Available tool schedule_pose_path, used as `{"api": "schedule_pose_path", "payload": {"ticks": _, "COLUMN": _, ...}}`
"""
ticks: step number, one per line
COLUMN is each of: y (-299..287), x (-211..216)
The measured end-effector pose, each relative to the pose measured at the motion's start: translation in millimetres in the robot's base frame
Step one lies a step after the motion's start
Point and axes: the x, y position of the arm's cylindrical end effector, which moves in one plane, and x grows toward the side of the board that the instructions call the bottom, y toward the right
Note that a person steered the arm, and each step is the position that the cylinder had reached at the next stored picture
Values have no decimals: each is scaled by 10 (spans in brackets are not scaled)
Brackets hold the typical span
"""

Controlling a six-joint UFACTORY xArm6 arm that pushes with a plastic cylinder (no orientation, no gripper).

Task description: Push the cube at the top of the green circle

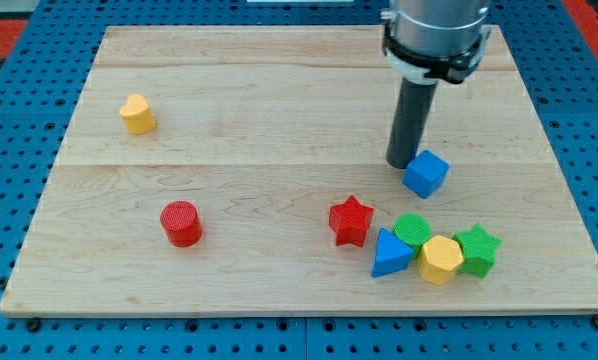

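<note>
A blue cube (pixel 426 173) lies right of the board's middle, above a cluster of blocks. The green circle (pixel 412 229), a short cylinder, sits in that cluster below the cube, a small gap between them. My tip (pixel 400 164) rests on the board just left of the cube's upper left side, touching it or nearly so. The dark rod rises from there to the arm at the view's top.
Around the green circle lie a red star (pixel 351 220), a blue triangle (pixel 389 254), a yellow hexagon (pixel 441 260) and a green star (pixel 477 249). A red cylinder (pixel 181 223) and a yellow heart (pixel 136 113) lie at the left. The wooden board (pixel 279 90) ends near the cluster's right.
</note>
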Motion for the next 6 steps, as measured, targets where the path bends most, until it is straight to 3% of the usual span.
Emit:
{"api": "schedule_pose_path", "payload": {"ticks": 1, "y": 77, "x": 497}}
{"api": "schedule_pose_path", "payload": {"ticks": 2, "y": 144, "x": 217}}
{"api": "schedule_pose_path", "payload": {"ticks": 3, "y": 817, "x": 205}}
{"api": "schedule_pose_path", "payload": {"ticks": 4, "y": 841, "x": 404}}
{"api": "schedule_pose_path", "payload": {"ticks": 5, "y": 524, "x": 309}}
{"api": "schedule_pose_path", "payload": {"ticks": 6, "y": 480, "x": -60}}
